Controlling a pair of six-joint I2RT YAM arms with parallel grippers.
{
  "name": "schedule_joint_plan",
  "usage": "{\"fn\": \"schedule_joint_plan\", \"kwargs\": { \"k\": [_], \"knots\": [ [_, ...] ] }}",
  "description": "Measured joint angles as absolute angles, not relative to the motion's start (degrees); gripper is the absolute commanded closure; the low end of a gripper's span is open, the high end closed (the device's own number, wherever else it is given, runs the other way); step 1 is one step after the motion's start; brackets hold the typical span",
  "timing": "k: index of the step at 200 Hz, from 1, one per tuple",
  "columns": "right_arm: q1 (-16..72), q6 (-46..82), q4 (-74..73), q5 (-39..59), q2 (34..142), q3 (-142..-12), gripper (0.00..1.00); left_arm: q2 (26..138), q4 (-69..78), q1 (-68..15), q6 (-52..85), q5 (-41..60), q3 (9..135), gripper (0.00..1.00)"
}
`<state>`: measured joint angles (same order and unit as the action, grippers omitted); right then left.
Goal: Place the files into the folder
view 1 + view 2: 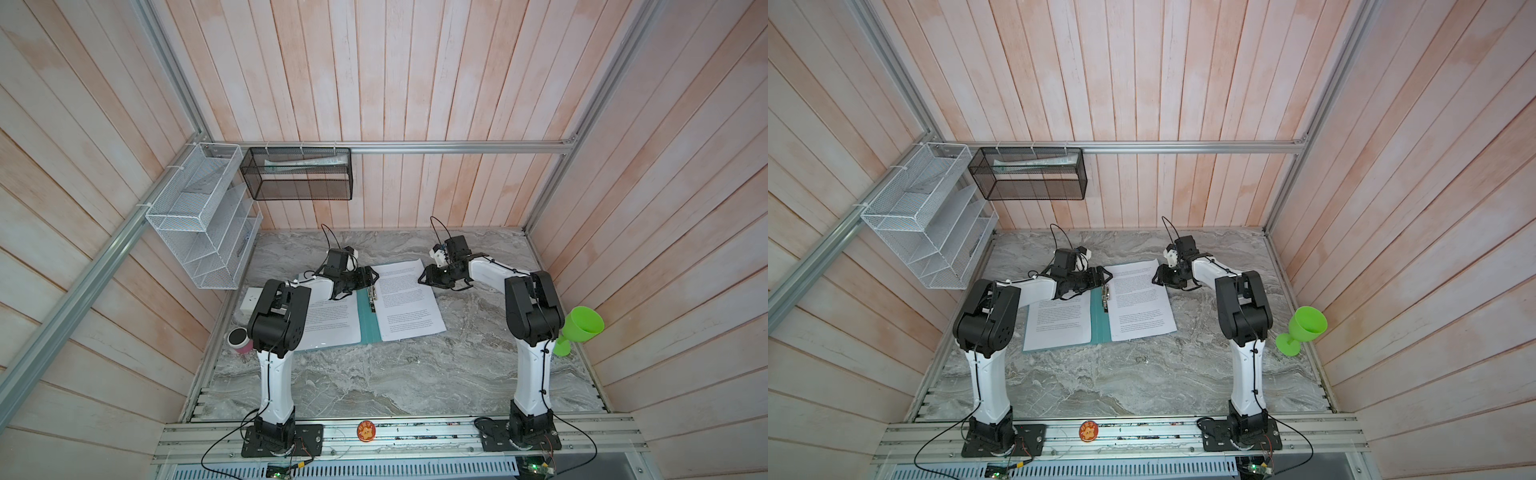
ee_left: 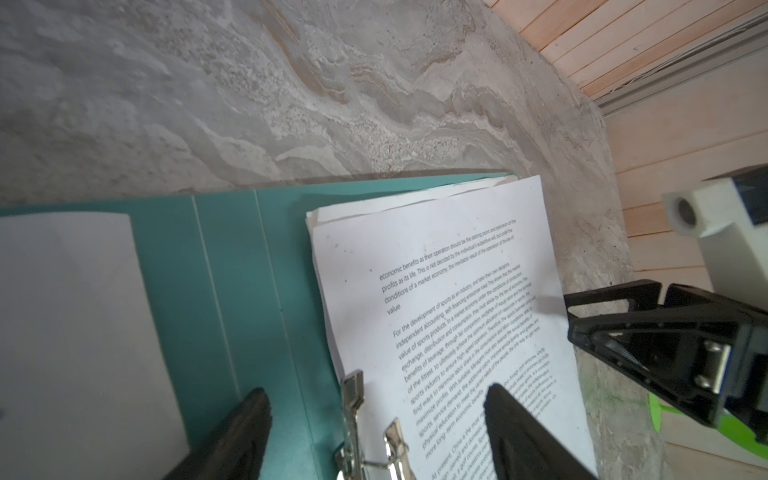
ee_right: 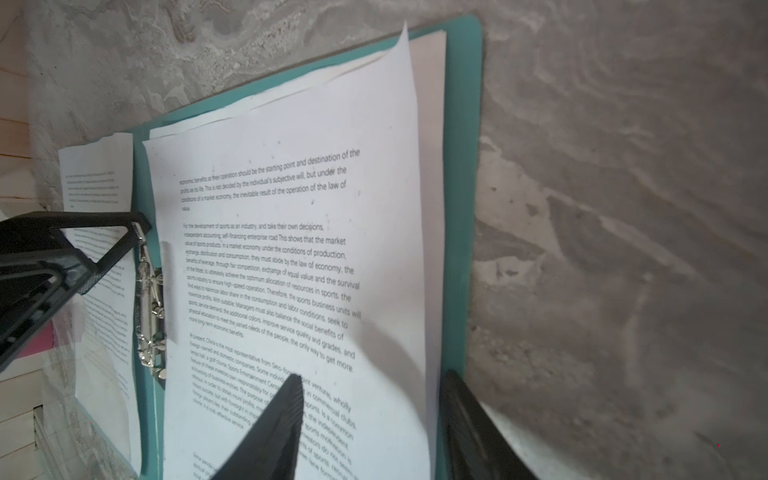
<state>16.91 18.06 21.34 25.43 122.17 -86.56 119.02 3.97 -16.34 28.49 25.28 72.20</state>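
- Paperwork on the marble-look table (image 1: pixel 374 382): the teal folder (image 1: pixel 370 326) lies open and flat at mid-table, between the two arms, in both top views.
- The files (image 1: pixel 409 299), white sheets of small black print, sit as a loose, slightly fanned stack on the leaf nearer the right arm. Their upper edges are uneven and one corner curls up. Another printed sheet (image 1: pixel 332 324) lies on the opposite leaf.
- The left gripper (image 2: pixel 376 390) hangs low over the spine, jaws spread wide to either side of the metal clip (image 2: pixel 353 399), grasping nothing.
- The right gripper (image 3: pixel 374 376) sits at the stack's outer edge with its jaws parted, one finger over the print and the other beyond the folder's rim. No sheet is visibly pinched.
- The sheets are likely feather-light, limp and slick on one another, so a push would fan them and a hard pinch would crease them. The free outer edge, where it lifts a little, looks the best place to take hold.
- The folder seems thin, stiffer than the paper and apt to slide on the smooth top. The clip probably has to be raised before the sheets tuck under it.
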Motion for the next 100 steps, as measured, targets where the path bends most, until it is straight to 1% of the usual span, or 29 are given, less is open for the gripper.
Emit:
{"fn": "schedule_joint_plan", "kwargs": {
  "k": [48,100],
  "knots": [
    [16.91,19.11,21.52,21.89,118.34,-80.75,0.47,119.02,3.99,-16.34,28.53,25.28,72.20,0.17],
    [17.41,19.94,21.45,21.30,113.32,-74.81,0.47,119.00,4.14,-16.43,28.71,25.28,72.20,0.17]
  ]
}}
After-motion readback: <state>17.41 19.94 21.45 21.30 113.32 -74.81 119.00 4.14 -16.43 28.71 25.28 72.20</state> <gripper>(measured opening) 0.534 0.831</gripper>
